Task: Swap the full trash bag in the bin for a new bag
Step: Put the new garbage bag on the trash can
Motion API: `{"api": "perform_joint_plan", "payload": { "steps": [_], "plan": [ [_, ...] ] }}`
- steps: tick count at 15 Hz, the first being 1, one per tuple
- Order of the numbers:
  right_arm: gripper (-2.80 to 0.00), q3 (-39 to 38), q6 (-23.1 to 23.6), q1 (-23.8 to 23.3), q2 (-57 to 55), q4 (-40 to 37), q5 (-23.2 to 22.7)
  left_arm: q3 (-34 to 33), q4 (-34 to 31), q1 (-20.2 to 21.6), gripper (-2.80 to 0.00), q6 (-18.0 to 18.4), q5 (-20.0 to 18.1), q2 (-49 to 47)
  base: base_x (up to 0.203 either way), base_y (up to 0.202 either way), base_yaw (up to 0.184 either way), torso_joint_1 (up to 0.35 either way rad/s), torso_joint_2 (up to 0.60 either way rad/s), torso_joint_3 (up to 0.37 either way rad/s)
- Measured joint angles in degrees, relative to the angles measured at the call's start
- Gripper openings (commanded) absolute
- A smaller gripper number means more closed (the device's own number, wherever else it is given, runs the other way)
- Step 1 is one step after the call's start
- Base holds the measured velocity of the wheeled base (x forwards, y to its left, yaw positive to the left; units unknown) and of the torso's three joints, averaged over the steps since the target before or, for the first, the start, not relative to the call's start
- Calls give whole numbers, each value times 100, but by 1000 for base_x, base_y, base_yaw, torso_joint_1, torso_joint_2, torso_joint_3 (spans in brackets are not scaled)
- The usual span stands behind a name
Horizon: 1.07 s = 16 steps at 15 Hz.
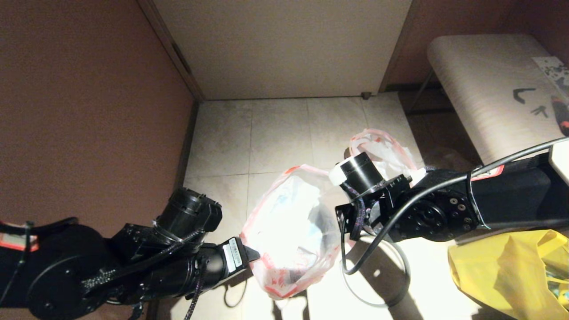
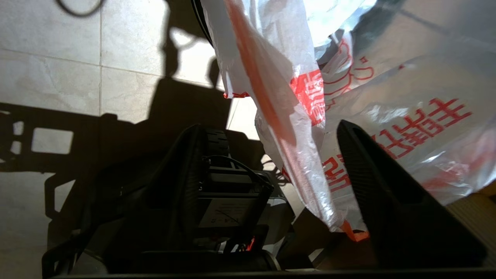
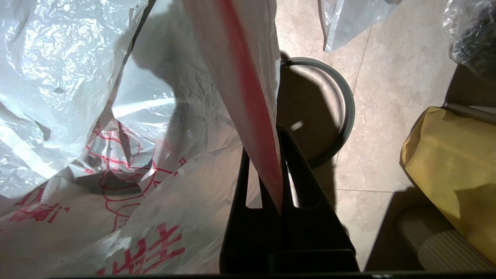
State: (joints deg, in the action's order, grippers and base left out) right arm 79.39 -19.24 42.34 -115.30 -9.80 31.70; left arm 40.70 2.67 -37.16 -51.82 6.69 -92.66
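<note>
The new bag, thin white plastic with a red-orange hem and red print, hangs spread open between my two grippers above the floor. My right gripper is shut on its hem at the far right of the bag's mouth. At the near left, my left gripper is open, with the hem hanging between its spread fingers. The bin is hidden under the bag. Its grey hoop lies loose on the tiles. A second white bag with a pink-red hem lies behind my right wrist; no bottles show.
A big yellow bag sits at the near right. A crinkly clear bag with dark contents lies beyond it. A pale bench stands at the far right, and a brown wall closes the left side.
</note>
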Motion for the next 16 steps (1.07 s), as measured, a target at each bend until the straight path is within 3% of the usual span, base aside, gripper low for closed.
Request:
{"api": "perform_joint_plan", "payload": {
  "steps": [5,6,12,14,16],
  "plan": [
    [-280,27,2,18,-11,18,-4,523,30,-33,0,26,9,-803,0,0,0,0,0,0],
    [-280,63,4,18,-9,21,-4,607,35,-71,-280,28,9,-958,0,0,0,0,0,0],
    [-280,250,-33,23,-11,21,-28,921,307,-131,-280,150,30,-1732,0,0,0,0,0,0],
    [-280,372,-41,-41,-18,66,-318,1239,456,-51,-280,350,157,-2045,0,0,0,0,0,0],
    [-280,493,-21,-155,-85,546,-825,1785,534,39,-280,636,613,-2422,0,0,0,0,0,0]
  ]
}}
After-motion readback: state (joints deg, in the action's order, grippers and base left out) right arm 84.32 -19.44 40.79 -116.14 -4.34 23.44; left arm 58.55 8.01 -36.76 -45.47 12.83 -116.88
